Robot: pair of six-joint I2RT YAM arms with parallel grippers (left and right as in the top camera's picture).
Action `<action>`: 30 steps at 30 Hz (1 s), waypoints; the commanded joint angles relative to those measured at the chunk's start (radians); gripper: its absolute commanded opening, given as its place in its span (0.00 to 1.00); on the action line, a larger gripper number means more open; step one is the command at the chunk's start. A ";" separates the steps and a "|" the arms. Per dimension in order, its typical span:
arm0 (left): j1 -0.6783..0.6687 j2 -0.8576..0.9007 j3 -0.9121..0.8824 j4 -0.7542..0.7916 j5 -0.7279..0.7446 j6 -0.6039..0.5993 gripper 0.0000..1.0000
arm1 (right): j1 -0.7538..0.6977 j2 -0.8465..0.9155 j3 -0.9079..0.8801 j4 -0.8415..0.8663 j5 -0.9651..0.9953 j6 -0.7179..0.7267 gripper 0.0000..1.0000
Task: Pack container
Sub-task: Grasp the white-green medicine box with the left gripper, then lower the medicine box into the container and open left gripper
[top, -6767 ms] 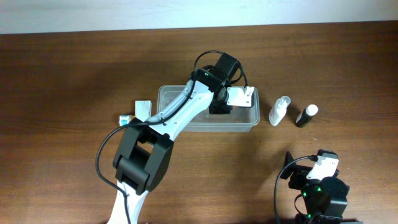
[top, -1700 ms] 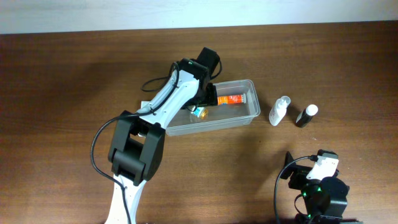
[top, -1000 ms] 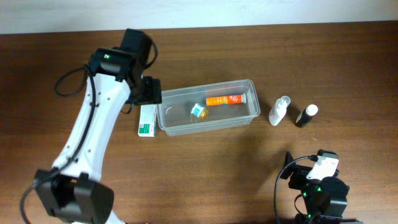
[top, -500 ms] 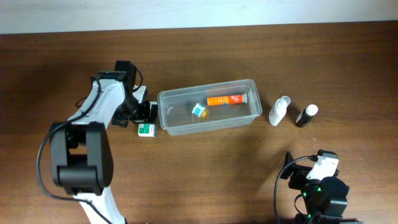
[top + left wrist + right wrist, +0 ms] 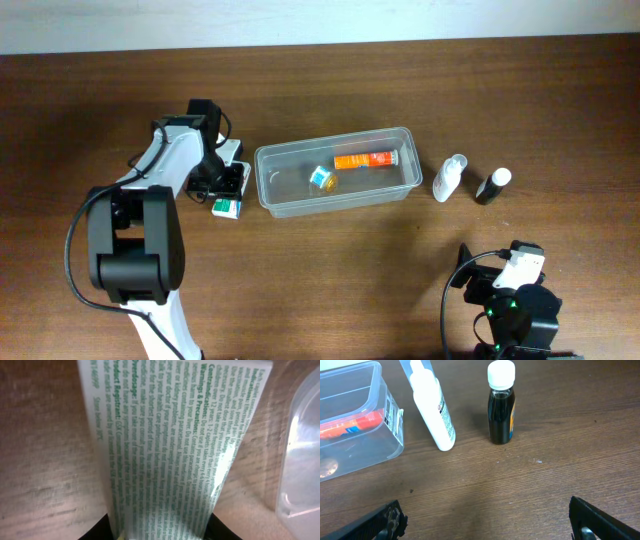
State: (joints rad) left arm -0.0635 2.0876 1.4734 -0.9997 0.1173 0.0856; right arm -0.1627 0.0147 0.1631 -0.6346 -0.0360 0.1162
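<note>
**A:** Entry, left side. Where is the left gripper (image 5: 230,183)?

**B:** It is low over the table (image 5: 400,280), at the container's left end. It straddles a white carton (image 5: 228,206) printed with green text. In the wrist view the carton fills the frame. One dark finger (image 5: 97,532) meets its left long edge and the other meets its right, so the jaws are clamped on the carton. The carton lies flat on the wood.

**A:** Container position?

**B:** The container (image 5: 330,147) sits mid-table with its long axis left to right, slightly skewed. Its left end is just beside the carton, and the overhead view does not settle whether they touch. A rounded corner of it shows at the right edge of the left wrist view.

**A:** Contents?

**B:** There are two items. An orange tube (image 5: 362,160) lies along the far wall toward the right end. A small bottle (image 5: 320,178) with teal and yellow on it sits nearer the middle, apart from the tube.

**A:** What is outside the container?

**B:** A white bottle (image 5: 449,178) stands upright just off the right end. A dark bottle (image 5: 492,186) with a white cap stands upright to the right of it, near but not touching.

**A:** Right arm?

**B:** The right gripper (image 5: 484,510) is at the near right edge of the table, well apart from everything else. Its fingers are spread wide with nothing between them, and the camera faces the two bottles.
</note>
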 commanded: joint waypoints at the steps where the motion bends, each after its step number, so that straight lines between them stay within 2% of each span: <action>1: 0.014 -0.029 0.072 -0.047 0.013 -0.006 0.34 | 0.006 -0.009 -0.006 0.003 -0.009 -0.004 0.98; 7: -0.005 -0.249 0.219 -0.154 0.018 0.002 0.35 | 0.005 -0.009 -0.006 0.003 -0.009 -0.004 0.98; 10: -0.051 -0.344 0.224 -0.149 0.022 0.090 0.35 | 0.006 -0.009 -0.006 0.003 -0.009 -0.004 0.98; 14: -0.175 -0.390 0.223 -0.149 0.021 0.339 0.35 | 0.005 -0.009 -0.006 0.003 -0.009 -0.004 0.98; 21: -0.321 -0.308 0.218 -0.115 0.017 0.663 0.35 | 0.005 -0.009 -0.006 0.003 -0.009 -0.004 0.98; 24: -0.338 -0.254 0.218 -0.106 0.018 0.808 0.36 | 0.005 -0.009 -0.006 0.003 -0.009 -0.004 0.98; 25: -0.338 -0.228 0.218 -0.097 0.018 0.867 0.40 | 0.005 -0.009 -0.006 0.003 -0.009 -0.004 0.99; 30: -0.337 -0.138 0.218 -0.063 0.017 1.018 0.44 | 0.005 -0.009 -0.006 0.003 -0.009 -0.004 0.99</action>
State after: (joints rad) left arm -0.4026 1.8980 1.6970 -1.0653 0.1242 0.9382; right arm -0.1627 0.0147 0.1631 -0.6346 -0.0360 0.1158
